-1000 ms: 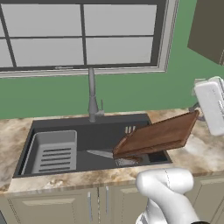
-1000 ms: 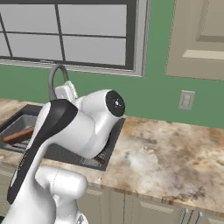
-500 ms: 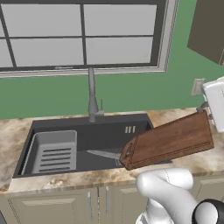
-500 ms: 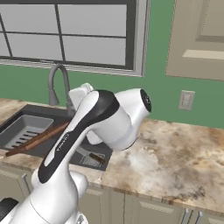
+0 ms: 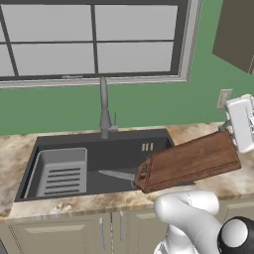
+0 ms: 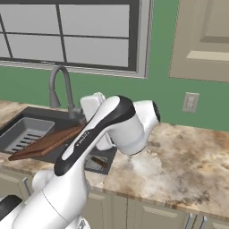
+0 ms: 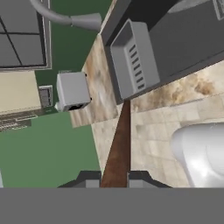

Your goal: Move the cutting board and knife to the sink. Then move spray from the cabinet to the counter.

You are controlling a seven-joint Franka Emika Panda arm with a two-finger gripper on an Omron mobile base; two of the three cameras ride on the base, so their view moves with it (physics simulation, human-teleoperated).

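Gripper (image 7: 114,178) clamps one cutting board (image 5: 191,160) edge-on above sink (image 5: 94,149); one knife (image 5: 117,175) in basin

Kitchen: sink (image 5: 59,149), faucet (image 5: 104,111), marble counter (image 6: 179,156).

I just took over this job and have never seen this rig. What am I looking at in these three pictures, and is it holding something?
A white robot arm on a driving base works at a kitchen sink. Two pictures come from cameras behind the arm, left and right; the third looks along its tool. The tool is shut on the cutting board, held tilted over the sink's right edge and the counter. The knife lies in the basin, beside the ribbed rack.
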